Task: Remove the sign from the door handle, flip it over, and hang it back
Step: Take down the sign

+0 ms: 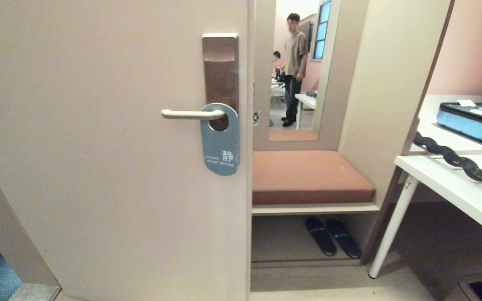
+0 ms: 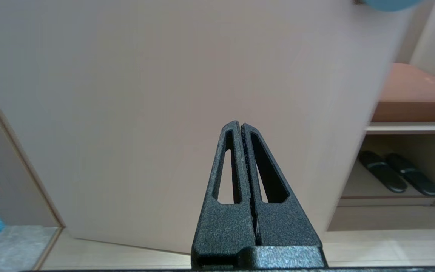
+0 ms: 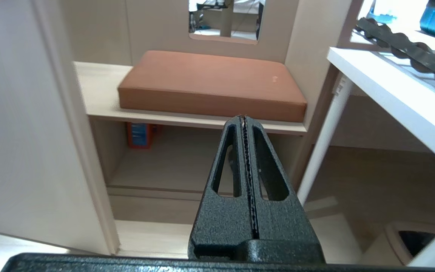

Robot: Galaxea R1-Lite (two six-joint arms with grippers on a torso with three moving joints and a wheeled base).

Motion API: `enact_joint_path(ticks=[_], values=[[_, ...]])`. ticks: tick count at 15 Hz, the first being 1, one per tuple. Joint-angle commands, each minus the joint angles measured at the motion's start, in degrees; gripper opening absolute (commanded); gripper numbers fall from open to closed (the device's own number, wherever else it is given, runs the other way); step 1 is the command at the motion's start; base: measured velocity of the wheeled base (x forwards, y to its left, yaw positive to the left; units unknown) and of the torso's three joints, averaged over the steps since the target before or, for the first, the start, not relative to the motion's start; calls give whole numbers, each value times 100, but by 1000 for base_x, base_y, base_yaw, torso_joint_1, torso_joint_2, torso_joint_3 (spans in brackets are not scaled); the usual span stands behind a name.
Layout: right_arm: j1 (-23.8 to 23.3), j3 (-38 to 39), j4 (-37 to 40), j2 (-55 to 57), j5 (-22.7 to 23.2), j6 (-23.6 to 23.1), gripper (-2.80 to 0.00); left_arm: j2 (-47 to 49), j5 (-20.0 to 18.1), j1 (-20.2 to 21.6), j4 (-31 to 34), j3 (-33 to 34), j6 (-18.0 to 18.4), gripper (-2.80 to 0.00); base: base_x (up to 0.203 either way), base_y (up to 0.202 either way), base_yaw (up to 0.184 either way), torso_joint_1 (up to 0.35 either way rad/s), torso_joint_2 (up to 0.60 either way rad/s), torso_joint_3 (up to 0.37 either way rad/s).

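The sign (image 1: 220, 144) hangs on the door handle (image 1: 184, 113), grey-blue side out, with a white Chinese character near its lower end. The handle is a cream-gold lever mounted on a tall bronze lock plate (image 1: 221, 67) at the door's right edge. Only the sign's lower tip (image 2: 389, 3) shows in the left wrist view. Neither arm appears in the head view. My left gripper (image 2: 239, 124) is shut and empty, low in front of the door panel. My right gripper (image 3: 243, 118) is shut and empty too, facing the bench to the right of the door.
A bench with a brown cushion (image 1: 308, 175) stands right of the door, black slippers (image 1: 332, 236) beneath it. A white desk (image 1: 454, 188) with a dark chain and a blue case fills the right side. A bin (image 1: 481, 288) sits below. A person (image 1: 294, 69) is reflected in the mirror above the bench.
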Motion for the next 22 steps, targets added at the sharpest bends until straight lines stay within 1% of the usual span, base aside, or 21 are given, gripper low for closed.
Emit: enact_joint_path(ticks=[1, 4, 6, 22], values=[[-3, 0, 1, 0, 3, -3, -280, 7, 2, -1, -5, 0, 0, -280, 0, 191, -2, 3, 7, -1], [-3, 0, 1, 0, 3, -3, -280, 7, -15, -1, 3, 0, 0, -280, 0, 189, -3, 3, 5, 2], [-3, 0, 1, 0, 3, -3, -280, 7, 2, -1, 3, 0, -24, -280, 0, 96, 4, 2, -2, -2], [-3, 0, 1, 0, 30, -55, -280, 7, 2, -1, 3, 0, -35, -280, 0, 0, 0, 0, 0, 0]])
